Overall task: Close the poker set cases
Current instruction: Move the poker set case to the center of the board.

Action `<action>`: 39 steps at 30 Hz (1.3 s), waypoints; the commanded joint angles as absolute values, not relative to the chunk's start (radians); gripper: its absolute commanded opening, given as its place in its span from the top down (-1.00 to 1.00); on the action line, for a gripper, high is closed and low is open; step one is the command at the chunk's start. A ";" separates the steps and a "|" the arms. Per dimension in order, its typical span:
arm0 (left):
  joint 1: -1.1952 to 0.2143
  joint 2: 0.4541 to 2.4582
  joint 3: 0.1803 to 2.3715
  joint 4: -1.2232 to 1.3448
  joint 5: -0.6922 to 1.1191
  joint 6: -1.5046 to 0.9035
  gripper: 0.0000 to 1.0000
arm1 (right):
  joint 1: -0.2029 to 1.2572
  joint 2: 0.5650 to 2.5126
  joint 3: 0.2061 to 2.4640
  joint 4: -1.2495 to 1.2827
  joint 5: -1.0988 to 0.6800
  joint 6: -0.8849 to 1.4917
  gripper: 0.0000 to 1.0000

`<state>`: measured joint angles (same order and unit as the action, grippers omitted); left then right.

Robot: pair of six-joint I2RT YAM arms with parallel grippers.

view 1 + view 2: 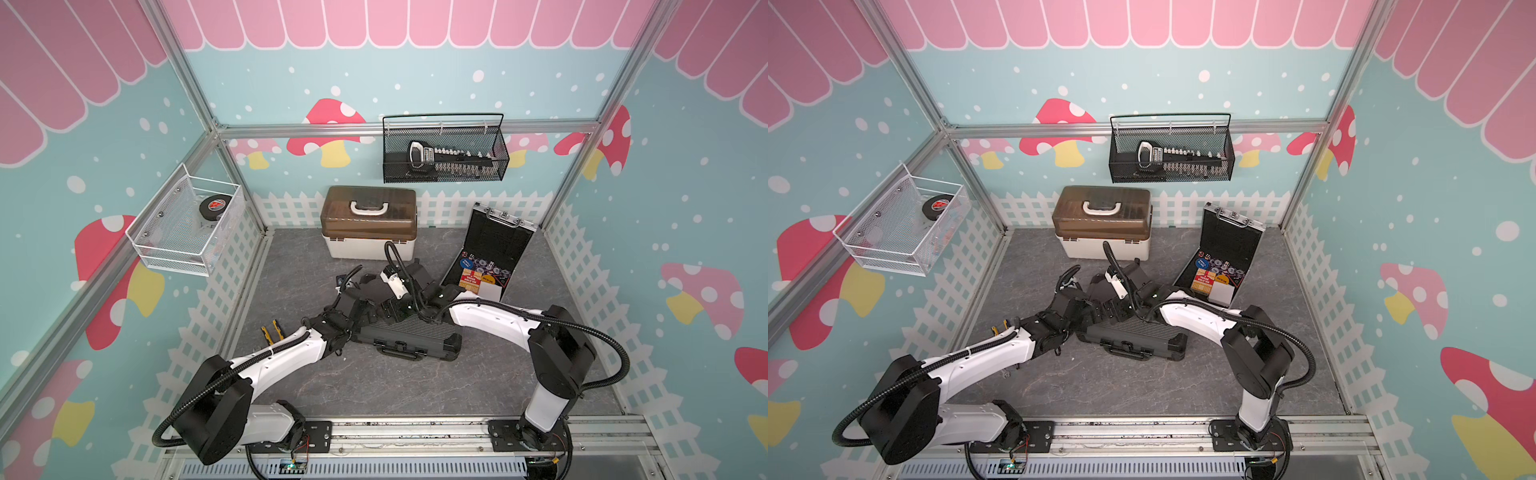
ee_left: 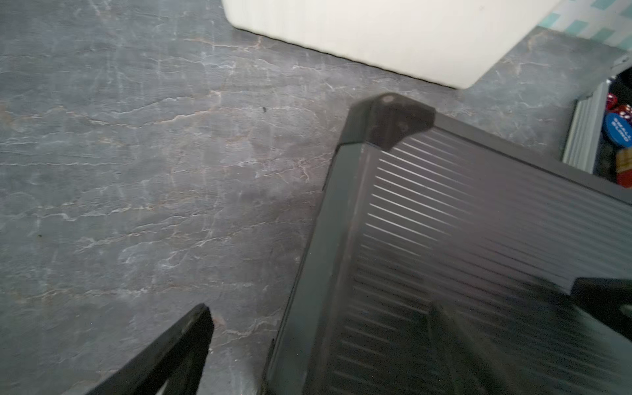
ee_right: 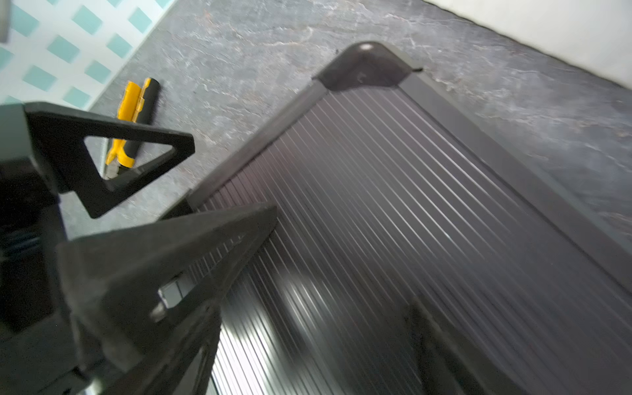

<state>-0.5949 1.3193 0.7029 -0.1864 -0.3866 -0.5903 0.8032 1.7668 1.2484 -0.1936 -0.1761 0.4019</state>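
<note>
The black poker set case (image 1: pixel 409 332) lies flat on the floor mid-table with its ribbed lid (image 3: pixel 393 205) facing up and its handle toward the front. The silver poker set case (image 1: pixel 490 253) stands open at the right, its lid upright, with chips and cards inside (image 1: pixel 1219 274). My left gripper (image 2: pixel 325 342) is open and straddles the black case's left edge near its far corner guard (image 2: pixel 390 119). My right gripper (image 3: pixel 307 325) hangs open just above the ribbed lid and holds nothing. Both grippers crowd over the far half of the black case (image 1: pixel 1133 336).
A cream box with a brown lid (image 1: pixel 368 224) stands behind the arms. Yellow-handled pliers (image 1: pixel 270 330) lie by the left wall. A white wire basket (image 1: pixel 187 224) with a puck hangs on the left wall, and a black mesh basket (image 1: pixel 444 149) hangs on the back wall.
</note>
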 commanded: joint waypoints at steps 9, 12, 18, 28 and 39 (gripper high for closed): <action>-0.602 1.276 0.703 -0.185 -0.395 -0.589 -0.97 | 0.763 1.583 1.118 -0.347 0.042 0.477 -0.79; -0.603 1.273 0.709 -0.183 -0.390 -0.581 -0.97 | 0.740 1.461 1.034 -0.384 0.114 0.492 -0.81; -0.602 1.305 0.735 -0.178 -0.369 -0.575 -0.97 | 0.707 1.313 0.930 -0.497 0.154 0.544 -0.83; -0.602 1.349 0.767 -0.172 -0.347 -0.571 -0.97 | 0.620 1.231 0.783 -0.502 0.067 0.619 -0.94; -0.602 1.374 0.790 -0.170 -0.350 -0.564 -0.97 | 0.585 1.305 0.700 -0.267 -0.264 0.663 -0.96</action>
